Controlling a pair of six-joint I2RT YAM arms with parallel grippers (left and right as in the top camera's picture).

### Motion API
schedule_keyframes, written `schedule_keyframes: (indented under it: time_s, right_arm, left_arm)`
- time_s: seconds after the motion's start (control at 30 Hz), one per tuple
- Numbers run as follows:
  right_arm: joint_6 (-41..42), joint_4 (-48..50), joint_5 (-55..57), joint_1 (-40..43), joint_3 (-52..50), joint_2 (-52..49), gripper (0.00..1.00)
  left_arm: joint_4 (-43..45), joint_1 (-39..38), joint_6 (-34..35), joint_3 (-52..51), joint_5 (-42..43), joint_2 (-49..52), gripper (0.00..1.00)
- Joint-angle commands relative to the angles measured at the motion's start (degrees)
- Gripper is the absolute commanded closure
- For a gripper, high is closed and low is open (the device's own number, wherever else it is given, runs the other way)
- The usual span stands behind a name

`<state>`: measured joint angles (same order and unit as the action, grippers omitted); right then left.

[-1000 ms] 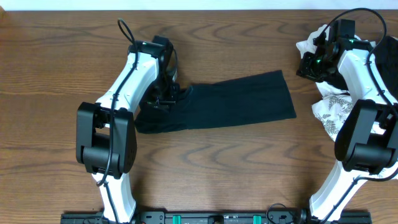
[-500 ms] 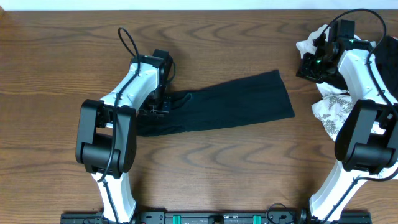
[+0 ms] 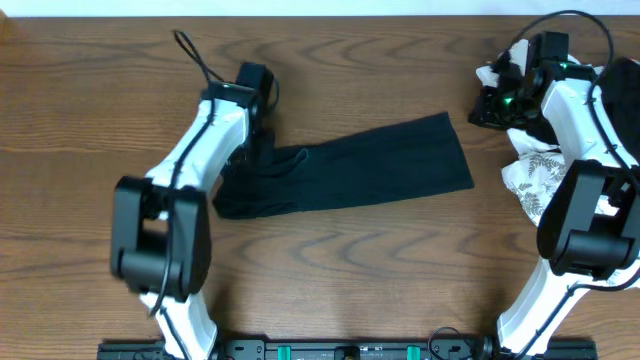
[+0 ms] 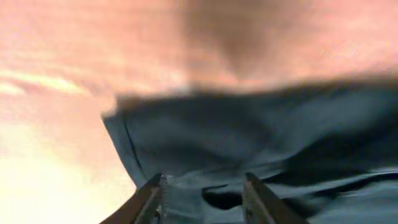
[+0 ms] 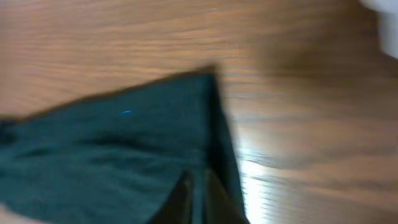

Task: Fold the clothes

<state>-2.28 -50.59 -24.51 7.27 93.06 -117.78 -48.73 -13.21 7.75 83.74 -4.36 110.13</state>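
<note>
A long black garment (image 3: 370, 165) of the clothes lies flat across the middle of the table, with its left end bunched. My left gripper (image 3: 257, 150) hovers over that left end. In the left wrist view its fingers (image 4: 152, 198) stand apart above the dark fabric (image 4: 249, 137), gripping nothing. My right gripper (image 3: 486, 108) is up at the far right, just off the garment's right corner. The blurred right wrist view shows its fingers (image 5: 181, 194) pressed together, the gripper (image 5: 198, 190) shut with nothing seen in it, and the black cloth (image 5: 112, 149) behind.
More clothes are heaped at the right edge under my right arm: a white piece (image 3: 493, 72), a leaf-print piece (image 3: 535, 172) and dark fabric (image 3: 540, 130) between them. Bare wooden table (image 3: 380, 270) runs in front of the garment. A black rail (image 3: 350, 351) lines the near edge.
My left gripper has opened, let go of the garment's left end and drawn back from it. My right gripper has gone from slightly open to shut, near the same spot.
</note>
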Motion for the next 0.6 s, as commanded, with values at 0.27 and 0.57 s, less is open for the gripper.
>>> schedule_keyframes:
  time_s: [0.27,0.57]
  right_arm:
    - [0.8,0.1,9.2,-9.8,-0.3,0.3,0.98]
    - [4.6,4.9,9.5,-11.9,-4.9,0.3,0.96]
  left_arm:
    - [16.4,-1.3,1.1,1.6,14.1,0.5,0.59]
    - [23.8,-6.4,1.4,1.6,15.7,6.0,0.59]
